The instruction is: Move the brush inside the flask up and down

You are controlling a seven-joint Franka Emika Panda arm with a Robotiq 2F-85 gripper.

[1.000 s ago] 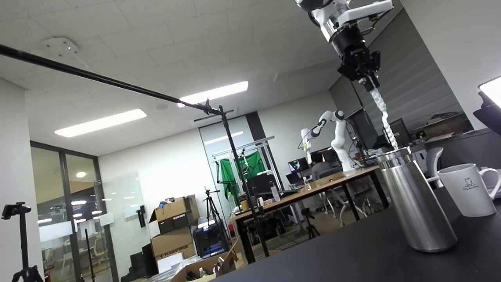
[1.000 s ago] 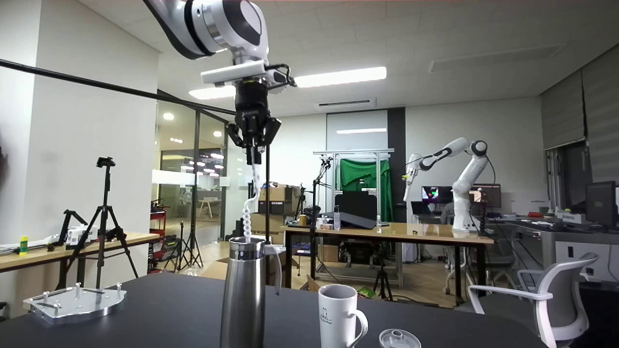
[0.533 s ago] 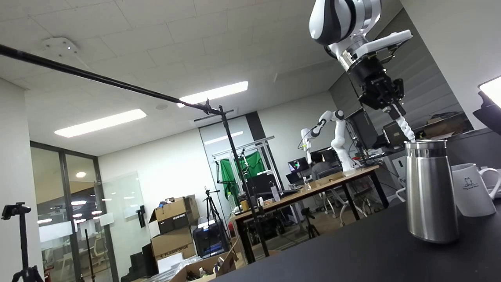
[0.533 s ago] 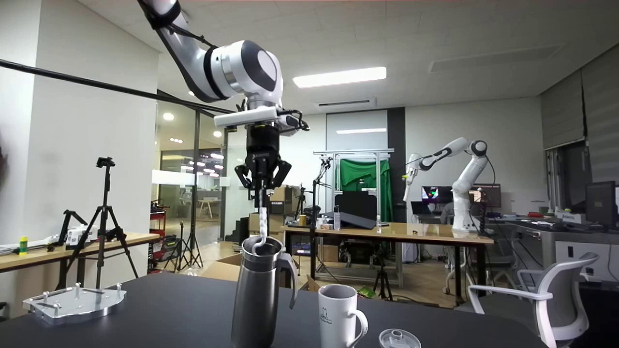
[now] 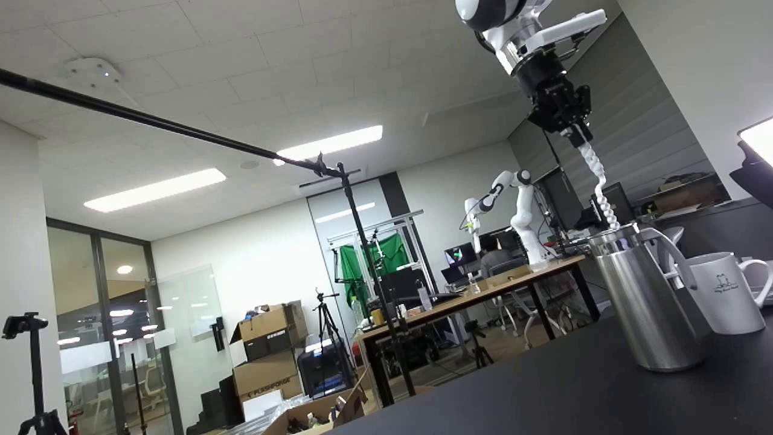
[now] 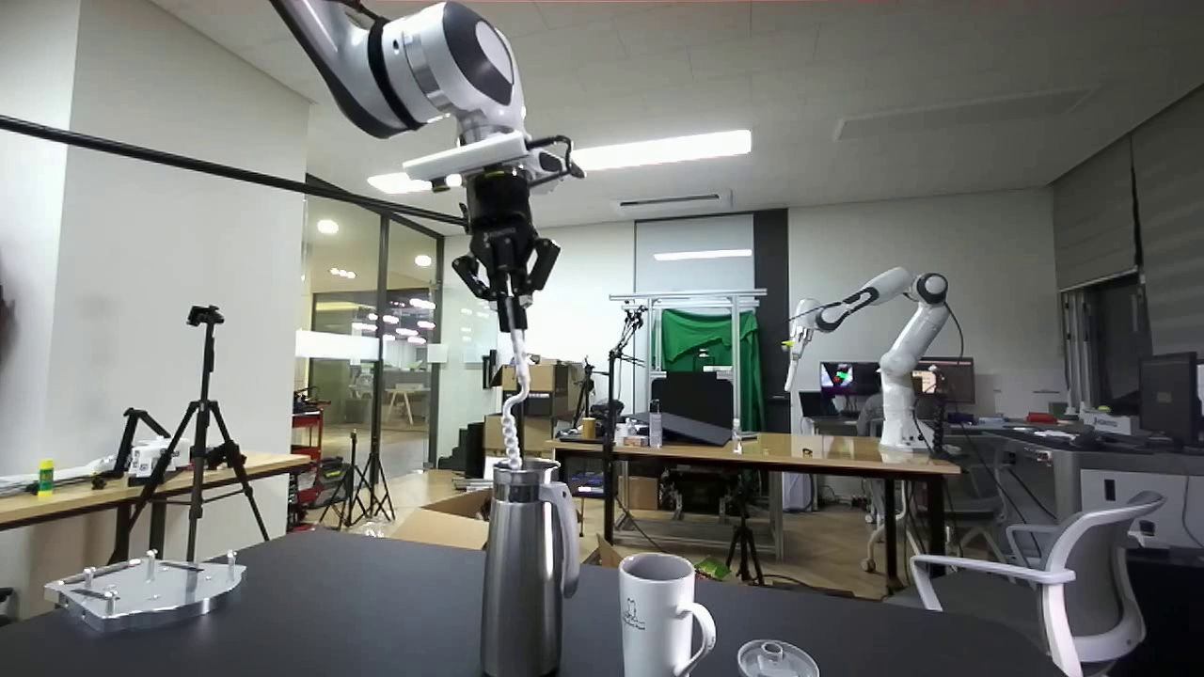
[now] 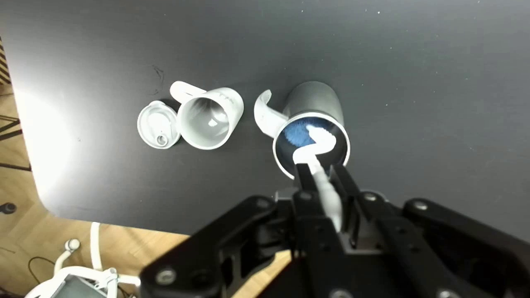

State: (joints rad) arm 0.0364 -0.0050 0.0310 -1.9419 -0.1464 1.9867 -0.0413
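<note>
My gripper (image 5: 580, 138) is shut on the top of the white, twisted brush (image 5: 598, 175). It holds the brush above the silver flask (image 5: 643, 302). In an exterior view the gripper (image 6: 512, 315) is well above the flask (image 6: 523, 583), which stands about upright. The brush's wavy rod (image 6: 510, 434) runs down through the flask's mouth, its lower end hidden inside. In the wrist view the gripper's fingers (image 7: 321, 169) hold the brush (image 7: 325, 140), and blue bristles (image 7: 298, 133) show inside the flask (image 7: 316, 97). The flask's pale handle (image 7: 268, 118) points towards the mug.
A white mug (image 6: 657, 616) stands beside the flask on the dark table (image 6: 329, 602); it also shows in the wrist view (image 7: 207, 120). A clear lid (image 7: 158, 124) lies beside the mug. A metal plate with posts (image 6: 146, 597) lies at the table's far left in an exterior view.
The gripper went down, then came back up with the brush, so more rod shows above the mouth. The flask leaned half a second ago and now stands straighter, with its handle turned.
</note>
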